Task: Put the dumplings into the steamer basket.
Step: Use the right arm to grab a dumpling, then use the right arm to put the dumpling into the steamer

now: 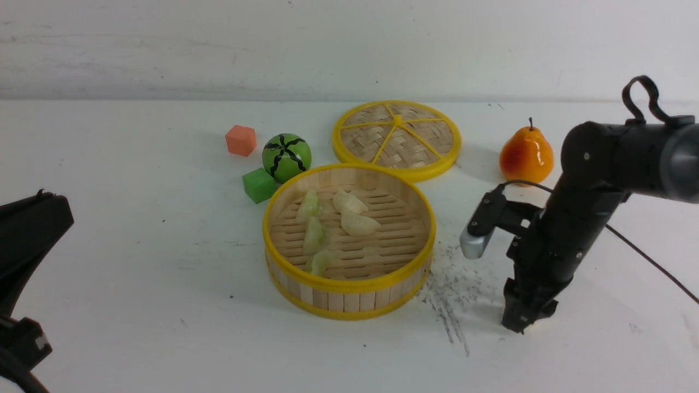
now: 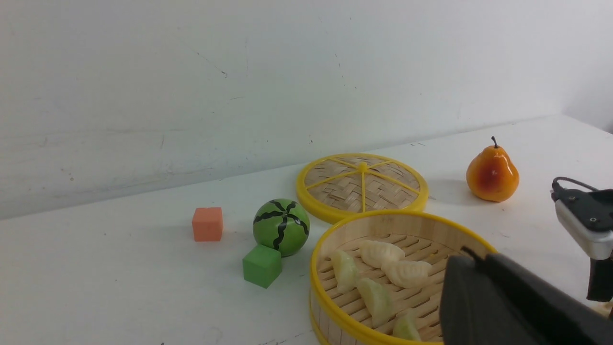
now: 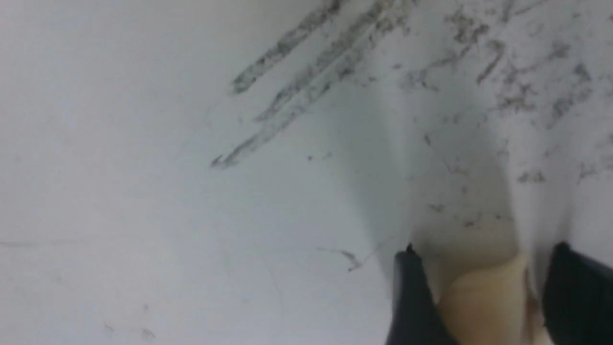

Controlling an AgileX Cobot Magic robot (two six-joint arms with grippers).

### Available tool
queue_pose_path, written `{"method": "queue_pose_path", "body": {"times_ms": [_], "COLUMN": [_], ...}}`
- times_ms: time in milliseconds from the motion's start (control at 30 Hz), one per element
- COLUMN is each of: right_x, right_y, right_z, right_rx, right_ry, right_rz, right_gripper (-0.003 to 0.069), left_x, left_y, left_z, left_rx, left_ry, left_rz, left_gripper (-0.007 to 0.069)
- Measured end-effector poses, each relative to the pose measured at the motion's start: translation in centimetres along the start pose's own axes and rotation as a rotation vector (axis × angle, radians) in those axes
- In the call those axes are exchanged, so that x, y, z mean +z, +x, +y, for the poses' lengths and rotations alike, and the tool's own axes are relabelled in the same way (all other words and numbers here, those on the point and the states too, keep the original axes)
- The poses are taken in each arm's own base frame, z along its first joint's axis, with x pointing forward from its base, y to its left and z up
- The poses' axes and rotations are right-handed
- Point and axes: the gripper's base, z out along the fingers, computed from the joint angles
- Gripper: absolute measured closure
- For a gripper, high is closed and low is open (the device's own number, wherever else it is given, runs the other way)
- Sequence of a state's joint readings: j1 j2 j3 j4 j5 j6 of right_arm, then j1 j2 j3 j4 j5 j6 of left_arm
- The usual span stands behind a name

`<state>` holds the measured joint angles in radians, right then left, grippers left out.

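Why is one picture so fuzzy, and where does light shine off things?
Right wrist view: blurred, camera close to the table, cream dumpling smeared. Front view: sharp, glare on the pear, its soft shadow falling left. Left wrist view: sharp too.

LIGHT bright and even from overhead, white table (image 1: 136,305) close to washing out | SHADOWS soft, falling left of the pear (image 1: 526,156) and the steamer basket (image 1: 349,285) | GLARE small hot spots on the pear's gloss | FOCUS front and left wrist views crisp enough, a bit grainy; right wrist view smeared, right gripper (image 3: 483,258) and cream dumpling (image 3: 483,306) both a blur, grey shadow spreading past them
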<state>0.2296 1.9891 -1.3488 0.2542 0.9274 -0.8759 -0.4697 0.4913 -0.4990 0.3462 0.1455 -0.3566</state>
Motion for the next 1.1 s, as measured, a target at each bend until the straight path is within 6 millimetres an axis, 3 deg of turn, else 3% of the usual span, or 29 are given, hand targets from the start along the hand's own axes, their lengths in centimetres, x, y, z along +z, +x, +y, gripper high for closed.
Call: {"method": "queue_pose_path", "body": {"times_ms": [133,300,467,600,733,867,967,1100], "right_x": [0.1,-0.6,-3.4,-8.1,-10.0,-9.1,-7.0,-2.6], "right_y": [-0.1,-0.5,-2.6,-6.2,-8.7,-10.9,-12.1,-13.3], "right_z": [-0.1,-0.2,-0.7,-0.8,0.1,1.9,3.3,4.8], "right_rx": [0.004,0.004,0.080,0.158,0.170,0.106,0.053,-0.018], "right_ry": [0.005,-0.015,-0.042,-0.079,-0.116,-0.145,-0.169,-0.169], "right_rz": [-0.006,0.004,-0.033,-0.245,-0.421,-0.479,-0.453,-0.358], "right_gripper": [0.0391,0.0407,0.0414,0.0417,0.0417,0.0421,0.0422,0.0422], "left_x": [0.0,0.0,0.0,0.0,0.0,0.0,0.0,0.0], "left_y": [0.0,0.0,0.0,0.0,0.0,0.0,0.0,0.0], "left_z": [0.0,0.0,0.0,0.0,0.0,0.0,0.0,0.0], "left_rx": [0.000,0.000,0.000,0.000,0.000,0.000,-0.001,-0.001], "left_ry": [0.000,0.000,0.000,0.000,0.000,0.000,0.000,0.000], "left_rz": [0.000,0.001,0.001,0.001,0.001,0.001,0.001,0.000], "left_gripper": [0.0606,0.0601,0.0598,0.0594,0.0594,0.0594,0.0594,0.0589]}}
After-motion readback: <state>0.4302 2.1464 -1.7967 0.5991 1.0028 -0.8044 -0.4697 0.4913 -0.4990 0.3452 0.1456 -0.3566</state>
